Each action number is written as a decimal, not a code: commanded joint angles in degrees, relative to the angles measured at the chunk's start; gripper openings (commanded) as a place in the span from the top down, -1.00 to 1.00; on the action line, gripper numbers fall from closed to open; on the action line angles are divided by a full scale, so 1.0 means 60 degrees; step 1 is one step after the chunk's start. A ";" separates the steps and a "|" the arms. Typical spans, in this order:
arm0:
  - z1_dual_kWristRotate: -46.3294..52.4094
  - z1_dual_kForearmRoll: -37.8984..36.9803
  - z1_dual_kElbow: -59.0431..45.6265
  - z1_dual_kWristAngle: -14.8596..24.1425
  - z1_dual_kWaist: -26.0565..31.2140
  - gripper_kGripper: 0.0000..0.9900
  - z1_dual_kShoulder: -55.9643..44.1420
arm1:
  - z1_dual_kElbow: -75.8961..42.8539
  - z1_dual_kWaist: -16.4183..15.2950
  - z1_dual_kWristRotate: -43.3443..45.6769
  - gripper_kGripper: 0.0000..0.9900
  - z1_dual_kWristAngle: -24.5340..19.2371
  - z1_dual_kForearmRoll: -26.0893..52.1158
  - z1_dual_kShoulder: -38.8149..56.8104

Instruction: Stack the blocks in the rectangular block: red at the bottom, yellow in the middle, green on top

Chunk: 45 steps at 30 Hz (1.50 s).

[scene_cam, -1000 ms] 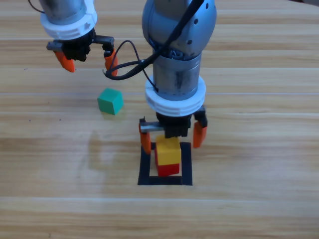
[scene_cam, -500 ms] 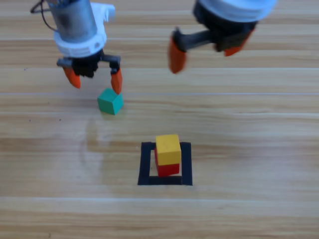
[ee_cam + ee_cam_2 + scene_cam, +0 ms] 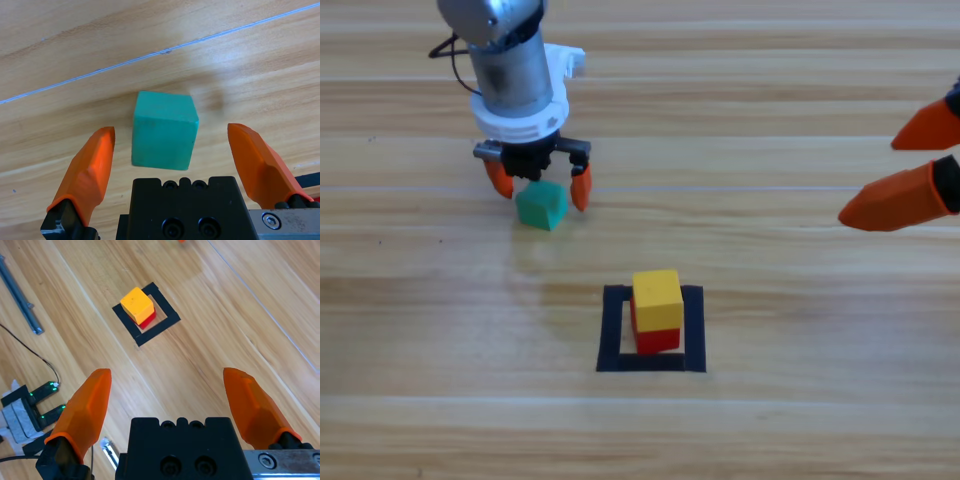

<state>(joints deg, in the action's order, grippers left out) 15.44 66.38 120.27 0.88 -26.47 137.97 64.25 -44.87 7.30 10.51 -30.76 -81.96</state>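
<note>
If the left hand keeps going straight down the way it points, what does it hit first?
Most likely the green cube: the left hand is open with a jaw on either side of it, so the cube meets the hand's black body.

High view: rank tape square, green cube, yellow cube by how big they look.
1. Tape square, clearly the largest outline.
2-3. Yellow cube and green cube: about alike. Yellow sits on the red cube, so it is nearer the camera, and the left gripper overlaps green; no ranking between them.
</note>
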 commanded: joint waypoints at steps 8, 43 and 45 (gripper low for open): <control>0.0093 -0.0004 0.0140 0.0059 -0.0232 -0.61 0.0720 | -0.0206 0.0300 -0.0059 -0.99 -0.0405 0.0087 -0.1252; 0.4326 0.2442 0.0887 0.0572 -0.2474 1.00 -0.1755 | -0.0191 0.0300 -0.0322 -0.99 -0.0551 0.0087 -0.1310; 0.4766 0.2457 0.0623 0.0572 -0.2884 1.00 -0.1858 | -0.0191 0.0300 -0.0322 -0.99 -0.0551 0.0087 -0.1310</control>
<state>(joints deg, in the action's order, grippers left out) 40.47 80.57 127.20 3.95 -37.47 127.94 63.53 -44.68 5.49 7.37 -30.75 -87.30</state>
